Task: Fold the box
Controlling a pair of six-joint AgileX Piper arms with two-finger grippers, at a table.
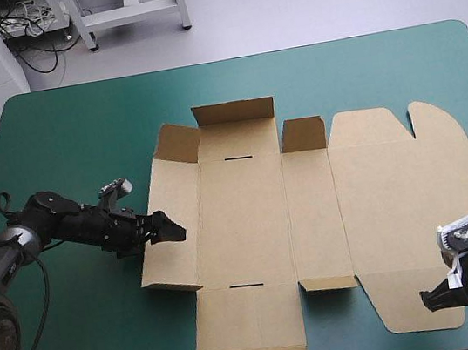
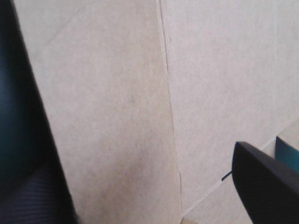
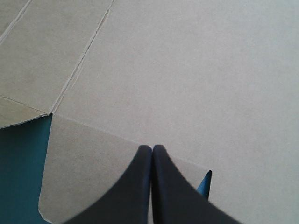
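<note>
Brown box (image 1: 311,216) flat mid-table on the teal-green cover (image 1: 60,130), long axis left to right; left gripper (image 1: 165,229), fingers spread, at its left side panel, likely first to act; right gripper (image 1: 433,297), fingers pressed together, over the near-right corner flap.

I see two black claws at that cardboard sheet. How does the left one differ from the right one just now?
The left gripper has its fingers spread apart; the right gripper has them pressed into one point. The left gripper is at the box's left flap, which tilts up; the right gripper is over its near right corner, which lies flat. Both have black fingers.
</note>
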